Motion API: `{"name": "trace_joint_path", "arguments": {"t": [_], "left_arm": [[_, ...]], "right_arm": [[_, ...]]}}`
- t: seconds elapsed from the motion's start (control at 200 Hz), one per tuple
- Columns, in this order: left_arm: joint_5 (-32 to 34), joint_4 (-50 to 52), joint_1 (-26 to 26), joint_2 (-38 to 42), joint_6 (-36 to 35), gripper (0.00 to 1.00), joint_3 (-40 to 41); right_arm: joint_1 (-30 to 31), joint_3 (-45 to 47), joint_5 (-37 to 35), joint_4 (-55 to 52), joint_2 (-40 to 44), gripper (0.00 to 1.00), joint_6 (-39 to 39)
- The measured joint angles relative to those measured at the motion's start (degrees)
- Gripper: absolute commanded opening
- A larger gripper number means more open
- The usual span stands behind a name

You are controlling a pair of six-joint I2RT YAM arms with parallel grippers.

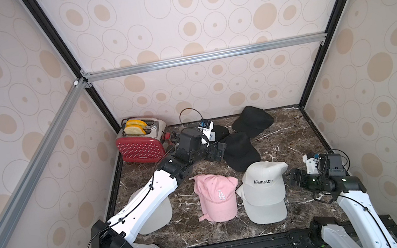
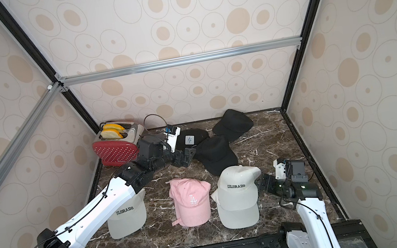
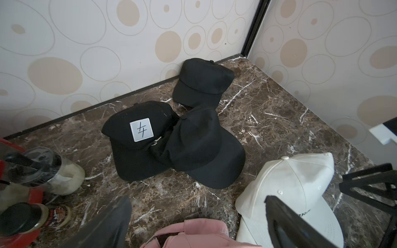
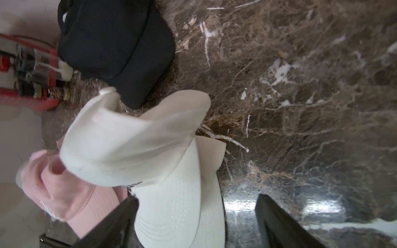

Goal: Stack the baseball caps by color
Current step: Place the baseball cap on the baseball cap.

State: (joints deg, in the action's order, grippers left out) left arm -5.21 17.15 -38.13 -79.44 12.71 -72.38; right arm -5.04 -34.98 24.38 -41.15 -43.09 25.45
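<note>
Right gripper [image 1: 293,177] fingers spread, empty, beside off-white fabric COLORADO cap [image 1: 264,187], seemingly atop another; left gripper [image 1: 219,151] spread near black fabric caps [image 1: 240,150].

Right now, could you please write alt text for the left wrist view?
Three black caps huddle on the marble table by the wall, one with a white square patch. Nearer lie a pink cap and an off-white cap, by the left gripper's open fingers.

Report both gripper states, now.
Left gripper: open, holding nothing.
Right gripper: open, beside the off-white cap, holding nothing.
</note>
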Motion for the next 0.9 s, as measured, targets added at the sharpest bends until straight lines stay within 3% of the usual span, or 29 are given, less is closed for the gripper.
{"name": "trace_joint_path", "arguments": {"t": [0.265, 0.416, 0.596, 0.746, 0.901], "left_arm": [[-10.6, 0.7, 0.0, 0.2, -2.2, 0.99, -0.1], [-18.5, 7.1, 0.0, -1.2, -9.5, 0.99, -4.2], [-25.2, 12.0, 0.0, -1.6, -16.5, 0.99, -4.9], [-25.9, 12.7, -0.1, -1.2, -18.6, 0.99, -3.9], [-23.5, 13.7, -0.1, -1.1, -20.5, 0.99, -3.0]], "right_arm": [[9.2, -7.6, -0.5, 7.8, -5.4, 1.00, -3.6], [14.9, -11.0, -1.8, 9.6, -13.7, 1.00, -8.5], [15.7, -17.7, -0.8, 7.6, -19.1, 1.00, -13.6], [17.0, -25.3, 1.2, 2.0, -24.9, 1.00, -17.7], [22.5, -32.7, -1.2, -7.5, -30.9, 1.00, -22.7]]}}
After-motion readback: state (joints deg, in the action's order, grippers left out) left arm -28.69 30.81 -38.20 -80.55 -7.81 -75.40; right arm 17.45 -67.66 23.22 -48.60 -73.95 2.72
